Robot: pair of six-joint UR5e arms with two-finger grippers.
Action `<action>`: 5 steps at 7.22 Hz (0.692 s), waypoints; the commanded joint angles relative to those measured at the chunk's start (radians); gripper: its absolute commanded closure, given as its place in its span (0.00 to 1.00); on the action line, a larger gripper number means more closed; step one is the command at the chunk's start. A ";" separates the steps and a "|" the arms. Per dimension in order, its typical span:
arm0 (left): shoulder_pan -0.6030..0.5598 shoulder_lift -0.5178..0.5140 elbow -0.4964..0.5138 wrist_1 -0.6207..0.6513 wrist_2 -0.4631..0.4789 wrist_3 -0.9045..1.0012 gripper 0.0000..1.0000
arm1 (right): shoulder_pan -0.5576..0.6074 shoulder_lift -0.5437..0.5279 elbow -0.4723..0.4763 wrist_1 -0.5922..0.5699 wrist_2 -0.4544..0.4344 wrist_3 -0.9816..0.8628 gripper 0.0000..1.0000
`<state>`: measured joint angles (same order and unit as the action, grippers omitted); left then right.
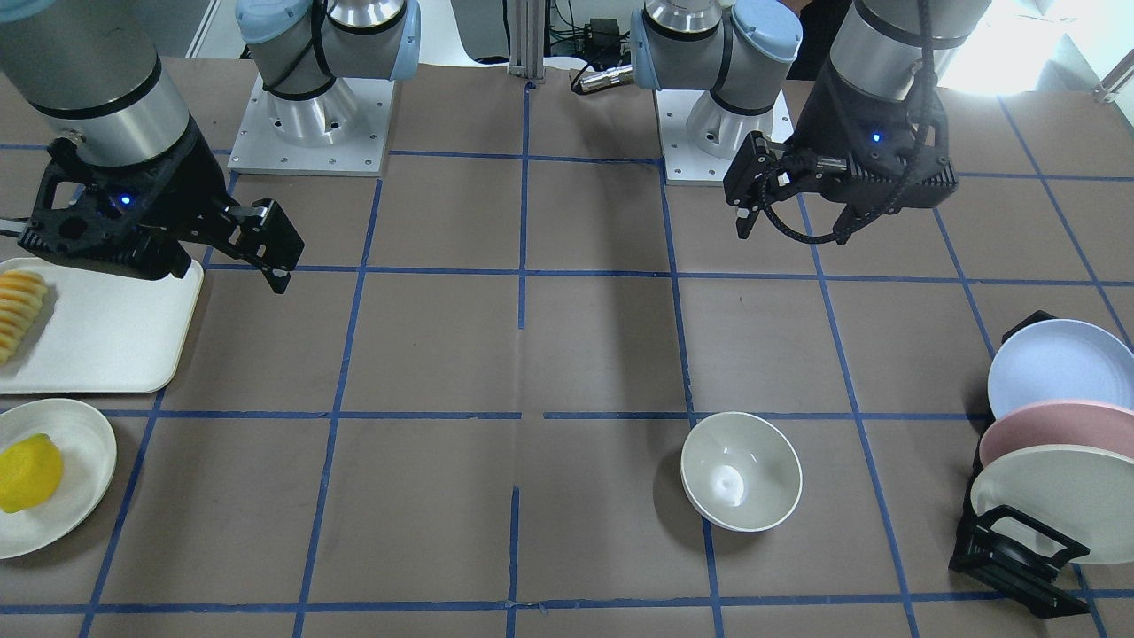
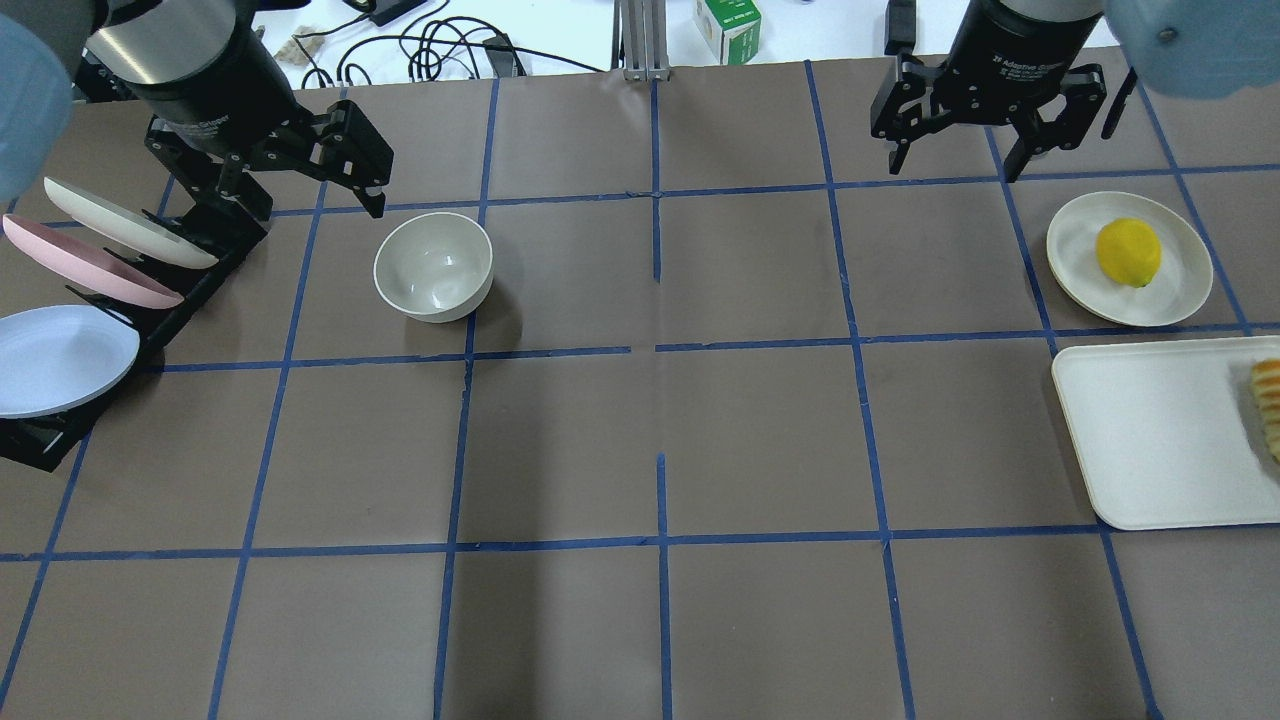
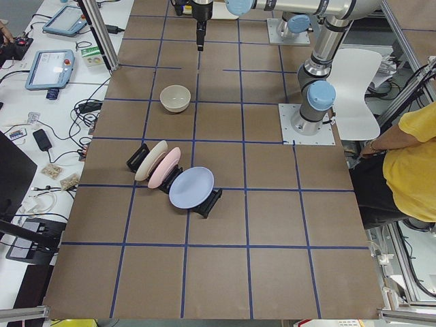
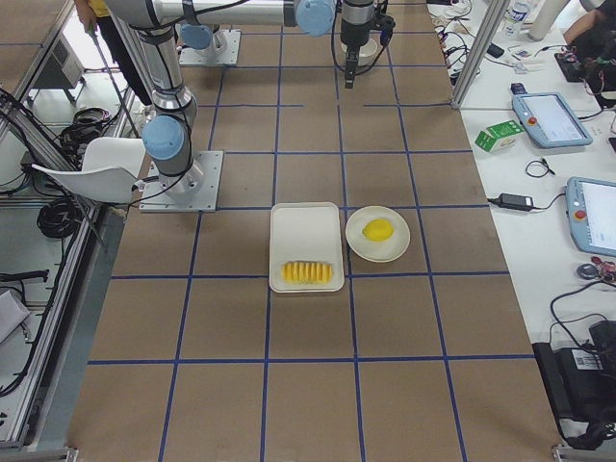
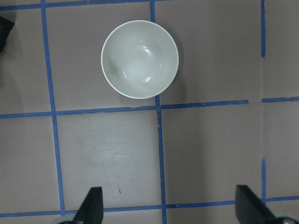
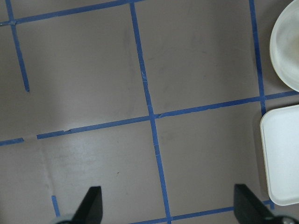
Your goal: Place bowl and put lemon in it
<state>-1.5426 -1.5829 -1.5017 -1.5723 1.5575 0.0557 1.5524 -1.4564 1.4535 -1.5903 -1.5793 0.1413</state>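
The off-white bowl (image 2: pixel 433 266) stands upright and empty on the table's left half; it also shows in the front view (image 1: pixel 741 471) and in the left wrist view (image 5: pixel 140 59). The yellow lemon (image 2: pixel 1128 252) lies on a flat off-white plate (image 2: pixel 1190 290) at the far right, also in the front view (image 1: pixel 28 472). My left gripper (image 2: pixel 300 190) hangs open and empty above the table, beyond and left of the bowl. My right gripper (image 2: pixel 952 168) hangs open and empty, left of and beyond the plate.
A white tray (image 2: pixel 1150 430) with sliced fruit (image 2: pixel 1268 400) lies nearer the robot than the plate. A black rack (image 2: pixel 205 262) with three standing plates is at the left edge beside the bowl. Blue tape lines cross the brown table.
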 commanded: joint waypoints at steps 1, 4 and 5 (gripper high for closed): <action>0.010 -0.002 0.006 -0.043 0.015 -0.002 0.00 | 0.000 -0.001 0.011 0.001 0.005 0.000 0.00; 0.010 0.001 -0.003 -0.064 0.015 -0.004 0.00 | -0.032 0.008 0.015 0.000 -0.014 -0.026 0.00; -0.002 0.007 -0.032 -0.072 0.022 0.016 0.00 | -0.131 0.030 0.016 0.003 -0.010 -0.038 0.00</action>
<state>-1.5352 -1.5802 -1.5087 -1.6376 1.5743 0.0578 1.5069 -1.4476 1.4673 -1.5865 -1.5888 0.1205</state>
